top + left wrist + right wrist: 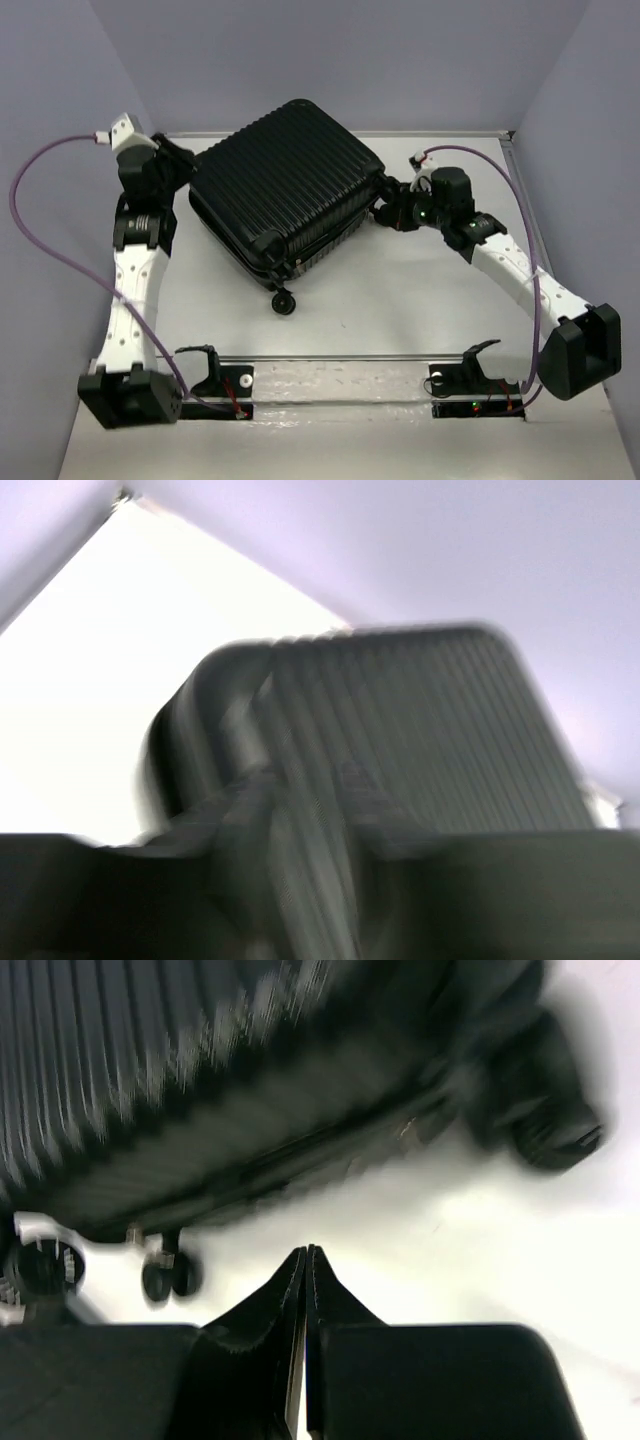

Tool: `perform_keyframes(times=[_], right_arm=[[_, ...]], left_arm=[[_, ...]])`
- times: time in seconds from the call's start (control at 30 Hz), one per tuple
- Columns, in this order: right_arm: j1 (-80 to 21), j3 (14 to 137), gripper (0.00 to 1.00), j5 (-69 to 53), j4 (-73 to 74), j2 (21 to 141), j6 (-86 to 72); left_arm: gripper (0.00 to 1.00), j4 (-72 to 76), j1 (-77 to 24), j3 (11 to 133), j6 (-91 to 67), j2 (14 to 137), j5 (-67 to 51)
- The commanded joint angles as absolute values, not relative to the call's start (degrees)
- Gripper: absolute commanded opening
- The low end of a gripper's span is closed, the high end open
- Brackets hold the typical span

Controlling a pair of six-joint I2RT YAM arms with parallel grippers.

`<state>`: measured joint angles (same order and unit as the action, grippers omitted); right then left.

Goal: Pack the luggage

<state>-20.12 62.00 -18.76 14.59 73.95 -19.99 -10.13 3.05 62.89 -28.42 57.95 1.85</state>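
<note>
luggage (285, 190) lies flat, looks closed, back-centre of table (400, 300); right jaws together, empty, just beside its right seam; left jaws at its left edge, blurred, partly open; likely closing step, next needs purchase along the seam

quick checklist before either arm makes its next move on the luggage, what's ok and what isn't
1. luggage resting on the table: ok, it lies on its side with one caster wheel toward the arms.
2. Shell halves together: ok. Zipped all the way round: cannot tell.
3. right hand empty: ok, its fingers are shut together on nothing.
4. right hand clear of the shell: ok, in the wrist view bare table shows between its tips and the luggage.
5. left hand open or shut: partly open; whether it is opening or closing: cannot tell, its wrist view is blurred.
</note>
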Motion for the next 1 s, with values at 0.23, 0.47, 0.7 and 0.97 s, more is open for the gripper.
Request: perform_keyframes(times=[0.23,0.47,0.7,0.97], right_arm=[[-25.7,52.4,0.07,-18.9,1.8,77.5,-21.3],[-25.7,65.5,0.07,-16.7,1.7,89.8,-21.0],[-23.1,83.3,0.07,-11.7,5.3,103.2,-19.3],[-19.4,112.5,0.12,-18.5,17.1,117.5,-14.5]], left_arm=[[0.73,-9.5,12.0,90.8,-30.9,92.1,-7.6],[0.71,-10.1,14.5,90.1,-27.9,100.9,-7.6],[0.62,-2.1,14.6,72.4,-31.8,97.5,-11.9],[0.42,5.8,14.4,52.0,-37.3,81.5,-16.9]])
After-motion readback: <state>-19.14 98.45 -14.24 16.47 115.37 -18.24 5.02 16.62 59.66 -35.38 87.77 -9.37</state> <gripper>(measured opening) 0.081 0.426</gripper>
